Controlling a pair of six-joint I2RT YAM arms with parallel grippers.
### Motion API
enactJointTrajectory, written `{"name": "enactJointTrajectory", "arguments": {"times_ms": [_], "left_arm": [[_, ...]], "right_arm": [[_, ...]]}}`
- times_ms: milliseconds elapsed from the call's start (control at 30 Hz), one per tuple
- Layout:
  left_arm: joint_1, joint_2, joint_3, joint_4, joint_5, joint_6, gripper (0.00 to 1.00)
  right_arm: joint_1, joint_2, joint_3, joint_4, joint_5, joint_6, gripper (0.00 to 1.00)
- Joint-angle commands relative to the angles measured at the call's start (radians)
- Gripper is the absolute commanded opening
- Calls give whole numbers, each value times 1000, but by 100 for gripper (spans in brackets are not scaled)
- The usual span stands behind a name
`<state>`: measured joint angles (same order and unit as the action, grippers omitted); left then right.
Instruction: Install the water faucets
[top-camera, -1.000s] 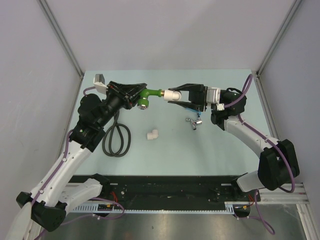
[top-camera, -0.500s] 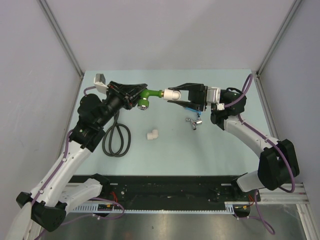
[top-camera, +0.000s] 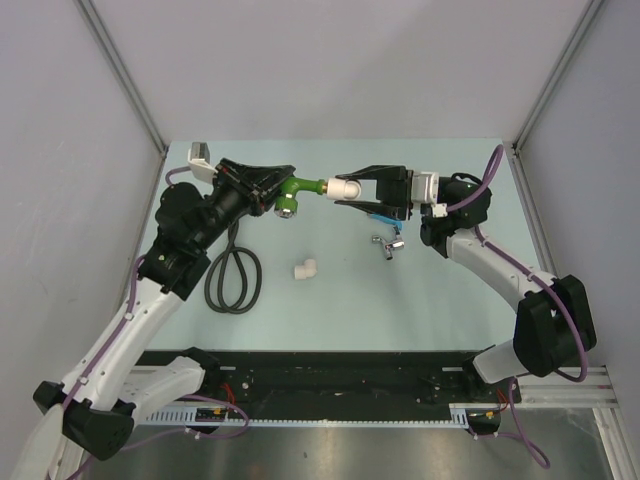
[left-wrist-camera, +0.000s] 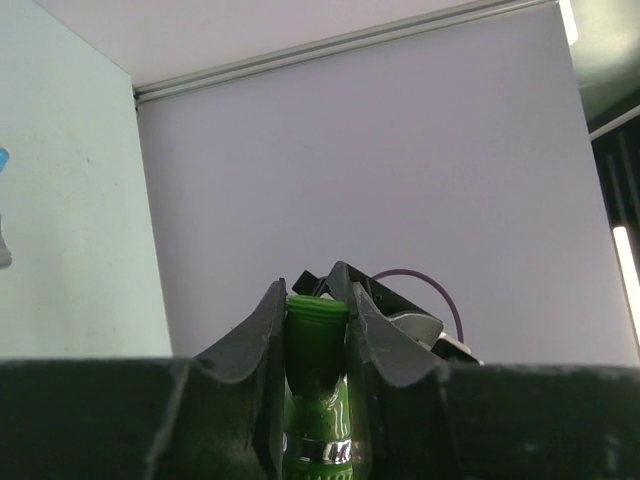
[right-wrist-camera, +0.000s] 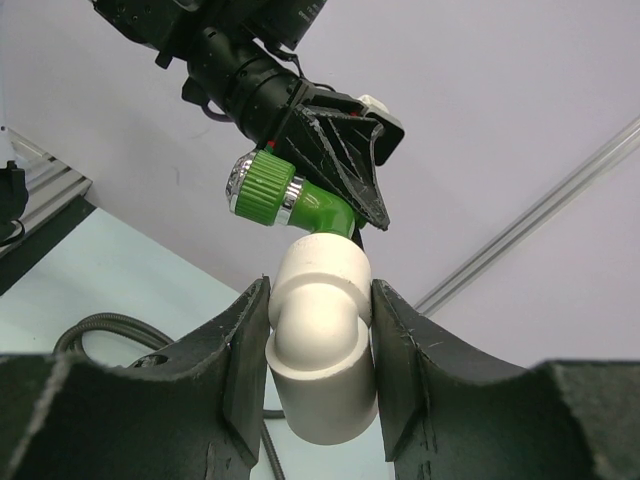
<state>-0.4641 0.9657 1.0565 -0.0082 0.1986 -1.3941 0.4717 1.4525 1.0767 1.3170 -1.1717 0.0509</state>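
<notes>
My left gripper (top-camera: 278, 186) is shut on the green faucet (top-camera: 295, 188), held above the table at the back. In the left wrist view the green faucet (left-wrist-camera: 317, 370) sits between my two fingers. My right gripper (top-camera: 345, 190) is shut on a white elbow fitting (top-camera: 343, 188). In the right wrist view the elbow (right-wrist-camera: 320, 340) is clamped between the jaws, and the green faucet (right-wrist-camera: 300, 205) enters its upper end. The blue-handled chrome faucet (top-camera: 386, 240) lies on the table under my right gripper.
A second white elbow fitting (top-camera: 306, 267) lies on the mat near the middle. A coiled black hose (top-camera: 233, 277) lies at the left, under my left arm. Grey walls close in the back and both sides.
My left wrist has rolled slightly, with the green faucet still in it. The right arm has shifted very slightly, and the things on the table have not moved.
</notes>
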Motion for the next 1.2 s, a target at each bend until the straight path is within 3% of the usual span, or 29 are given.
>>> {"name": "enactJointTrajectory", "arguments": {"times_ms": [0,400,733,900,1167], "left_arm": [[-16,-4,30,-38,32,98,0],[-33,-24,19,-15,-25,199,0],[-47,-47,-98,168,-25,92,0],[-56,-62,-113,198,-53,79,0],[-65,-59,-128,221,-54,87,0]], "right_arm": [[15,-12,45,146,-8,-22,0],[30,-7,61,73,14,-11,0],[53,38,65,118,64,30,0],[51,77,66,197,104,112,0],[58,80,80,174,99,136,0]]}}
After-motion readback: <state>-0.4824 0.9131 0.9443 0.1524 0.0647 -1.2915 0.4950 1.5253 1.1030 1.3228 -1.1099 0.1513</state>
